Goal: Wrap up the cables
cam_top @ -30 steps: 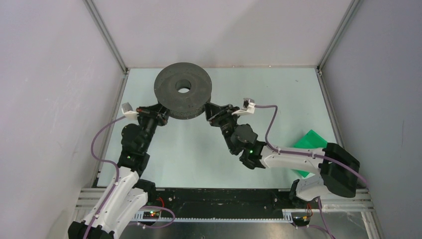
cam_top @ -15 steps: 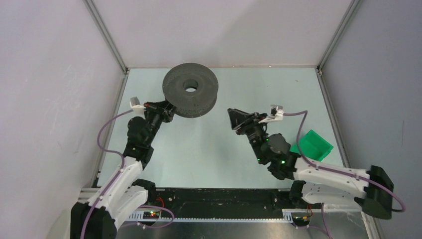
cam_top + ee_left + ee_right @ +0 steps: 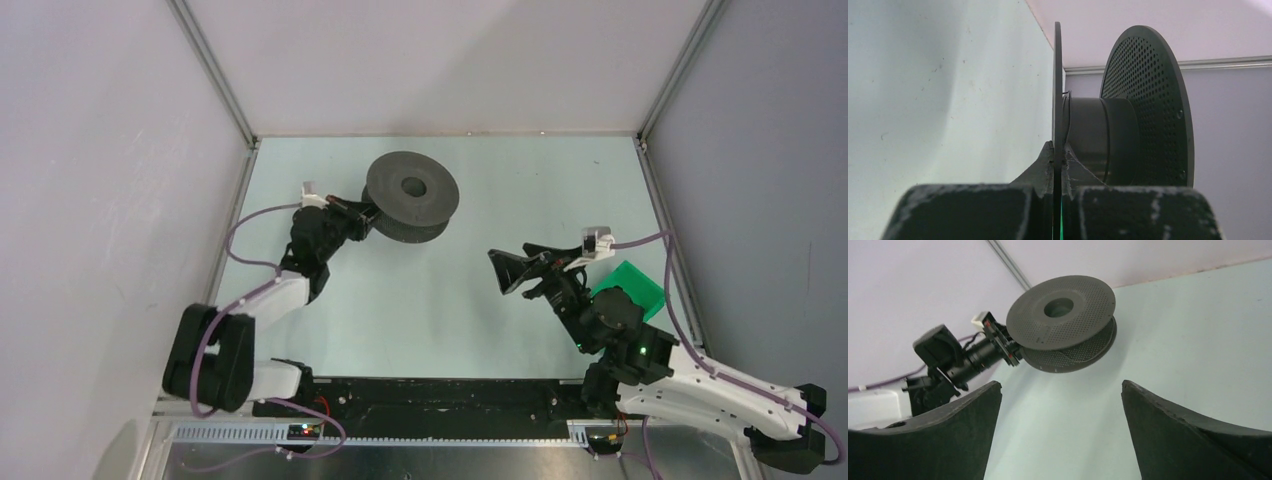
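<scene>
Cable (image 3: 1066, 92), one; spool (image 3: 412, 196), one, in left pincer (image 3: 1058, 156).

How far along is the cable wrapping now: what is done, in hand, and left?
Done: little; the core of the spool looks bare. In hand: the left gripper is shut on the spool's flange. The right gripper is open and empty, apart from it. Left: the winding itself; I cannot make out the cable.

My left arm (image 3: 268, 298) folds by the near-left corner and reaches toward the far edge; my left gripper (image 3: 362, 212) pinches the spool (image 3: 412, 195) by its flange. My right gripper (image 3: 503, 272) gapes wide, nearer the right edge.
</scene>
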You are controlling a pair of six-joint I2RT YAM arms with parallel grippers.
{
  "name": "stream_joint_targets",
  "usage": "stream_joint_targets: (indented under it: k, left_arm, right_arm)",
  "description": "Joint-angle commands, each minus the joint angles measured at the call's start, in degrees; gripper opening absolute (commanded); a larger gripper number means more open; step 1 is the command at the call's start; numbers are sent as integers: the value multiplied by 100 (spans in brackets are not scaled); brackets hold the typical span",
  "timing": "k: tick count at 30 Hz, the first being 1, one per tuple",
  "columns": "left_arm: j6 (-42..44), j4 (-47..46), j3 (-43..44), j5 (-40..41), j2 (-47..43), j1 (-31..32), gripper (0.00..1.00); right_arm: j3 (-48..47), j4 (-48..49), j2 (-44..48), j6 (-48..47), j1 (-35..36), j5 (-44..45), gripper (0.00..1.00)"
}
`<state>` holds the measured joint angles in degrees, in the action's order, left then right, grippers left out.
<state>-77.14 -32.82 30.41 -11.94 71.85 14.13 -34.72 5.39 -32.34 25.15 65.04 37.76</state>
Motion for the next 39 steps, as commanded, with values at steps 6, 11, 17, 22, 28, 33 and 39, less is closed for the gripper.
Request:
stream_joint_targets:
  k: [6,11,17,22,28,33,39]
  left_arm:
    - [517,-1593,940,-735,1593,38,0]
    - [226,-2301,1167,-973,2543,46,0]
    - [160,-2579,1662,-1176,3417,64,0]
    - [109,-2597,2038,-1245,4055,65,1]
    - [77,-2594,2503,-1435,4566,37,3]
    - [155,-2596,2334,-1444,4626,-122,4]
    - [516,-2598,1987,-1409,4400,-411,3]
  right_arm:
    - [8,-1550,771,26,18,364,100]
    - [36,-1688,844,-241,-10,485,99]
    - [81,-1807,828,-316,-72,468,99]
    - [88,-1840,775,-424,-202,530,99]
    - [145,-1683,702,-386,-432,303,99]
    - [167,-1594,546,-413,-571,204,100]
    - [172,-1625,517,-366,-670,16,99]
